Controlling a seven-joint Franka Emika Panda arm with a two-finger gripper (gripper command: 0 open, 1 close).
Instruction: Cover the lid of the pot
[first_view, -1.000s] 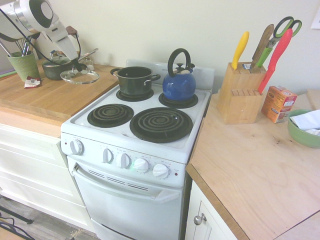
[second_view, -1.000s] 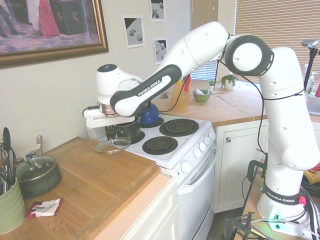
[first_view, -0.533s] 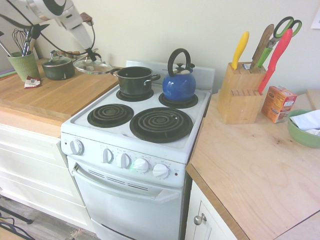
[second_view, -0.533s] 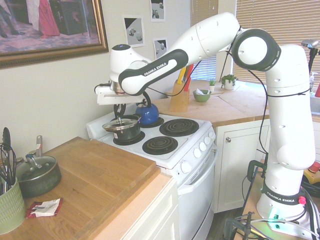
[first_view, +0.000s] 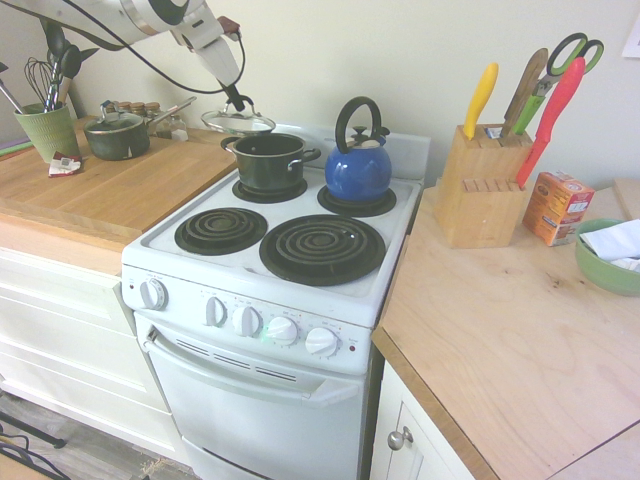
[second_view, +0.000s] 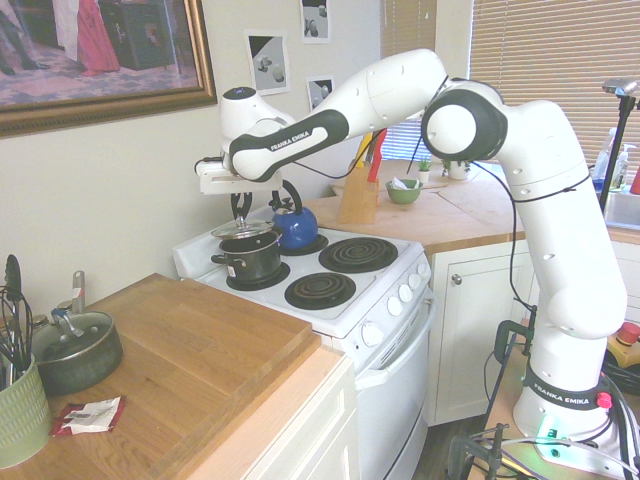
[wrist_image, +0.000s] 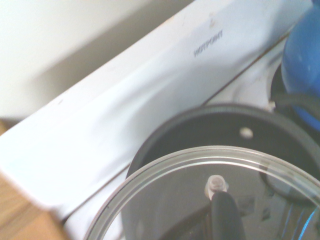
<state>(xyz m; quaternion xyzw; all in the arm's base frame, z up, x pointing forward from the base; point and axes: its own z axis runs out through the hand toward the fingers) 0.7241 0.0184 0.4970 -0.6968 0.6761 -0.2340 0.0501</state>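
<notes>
The dark pot (first_view: 270, 160) stands open on the stove's back left burner. The clear glass lid (first_view: 238, 122) with its silver rim hangs level just above the pot's rim, shifted a little toward the counter side. My gripper (first_view: 237, 102) is shut on the lid's small centre knob, reaching down from above. From the other side, the lid (second_view: 243, 230) sits close over the pot (second_view: 250, 258) under the gripper (second_view: 243, 213). In the wrist view the lid (wrist_image: 165, 200) overlaps most of the pot's mouth (wrist_image: 210, 117).
A blue kettle (first_view: 357, 165) stands on the back right burner, right beside the pot. A lidded saucepan (first_view: 117, 135) and a green utensil cup (first_view: 45, 130) stand on the wooden counter (first_view: 110, 195). A knife block (first_view: 480, 185), box (first_view: 555, 207) and green bowl (first_view: 608, 260) occupy the right counter.
The arm has lifted the lid off the wooden counter and carried it right, over to the stove. It now hangs above the pot. The gripper stayed shut throughout.
</notes>
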